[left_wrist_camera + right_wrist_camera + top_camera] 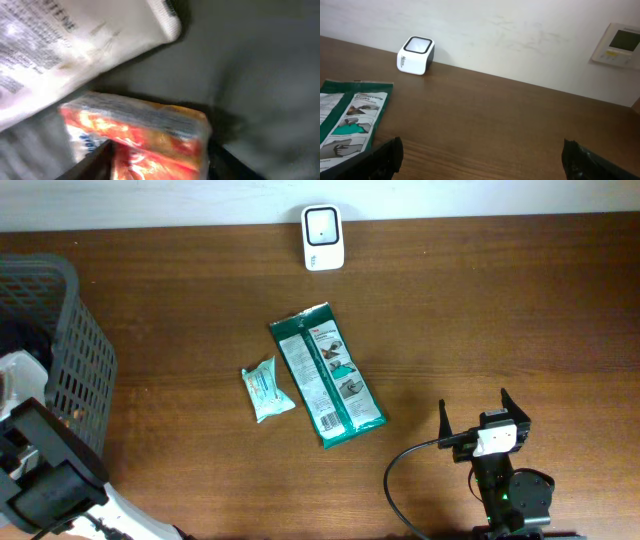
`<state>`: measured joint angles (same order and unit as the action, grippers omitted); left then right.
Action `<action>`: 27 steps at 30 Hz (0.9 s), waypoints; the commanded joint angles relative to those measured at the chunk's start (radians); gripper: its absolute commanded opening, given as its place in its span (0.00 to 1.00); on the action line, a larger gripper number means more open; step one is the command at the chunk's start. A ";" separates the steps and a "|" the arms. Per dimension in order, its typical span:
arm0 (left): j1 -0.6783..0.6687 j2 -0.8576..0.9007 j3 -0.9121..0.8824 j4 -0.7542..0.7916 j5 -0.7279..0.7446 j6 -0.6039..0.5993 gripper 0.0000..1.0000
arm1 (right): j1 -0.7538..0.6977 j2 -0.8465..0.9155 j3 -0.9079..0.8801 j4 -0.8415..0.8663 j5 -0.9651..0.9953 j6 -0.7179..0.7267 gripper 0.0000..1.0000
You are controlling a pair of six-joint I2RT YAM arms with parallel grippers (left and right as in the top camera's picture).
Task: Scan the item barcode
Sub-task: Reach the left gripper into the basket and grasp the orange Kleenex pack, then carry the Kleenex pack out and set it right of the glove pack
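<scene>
Dark wooden tabletop set against a white wall, seen from above and from the right wrist camera.

At the near left, the left gripper (160, 167) is down inside a dark grey basket (70, 345). Its two dark fingers (97, 162) are closing around an orange and red packet (150, 142). The view is blurred. A white packet (60, 45) with printed text lies just beyond it in the basket. From above, the left arm (40, 470) shows, a black and white body angled over the basket's near rim at the table's near left corner.

At the near right, the right gripper (473, 402) sits low over its own base, pointing toward the far wall with its fingers spread wide and nothing between them. Its camera looks level across the table.

Near the table's middle lies a long green packet (327, 375), with a small pale blue packet (267, 389) just to its left. A white scanner (322, 238) stands at the far edge by the wall, well apart from both grippers. A pale wall panel (620, 44) hangs to the far right.
</scene>
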<state>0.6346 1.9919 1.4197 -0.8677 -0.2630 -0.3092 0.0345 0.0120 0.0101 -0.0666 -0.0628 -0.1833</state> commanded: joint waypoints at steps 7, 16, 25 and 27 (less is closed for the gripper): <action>0.003 0.012 0.011 -0.020 -0.002 -0.011 0.00 | 0.005 -0.006 -0.005 -0.005 -0.012 0.000 0.98; -0.043 -0.129 0.590 -0.330 0.107 -0.011 0.00 | 0.005 -0.006 -0.005 -0.005 -0.012 0.000 0.98; -0.692 -0.306 0.712 -0.330 0.108 0.020 0.00 | 0.005 -0.006 -0.005 -0.005 -0.012 0.000 0.98; -0.844 -0.241 0.707 -0.324 0.098 0.042 0.00 | 0.005 -0.006 -0.005 -0.005 -0.012 0.000 0.98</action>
<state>-0.0818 1.6817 2.1407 -1.1934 -0.1398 -0.3023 0.0345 0.0120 0.0101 -0.0666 -0.0658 -0.1833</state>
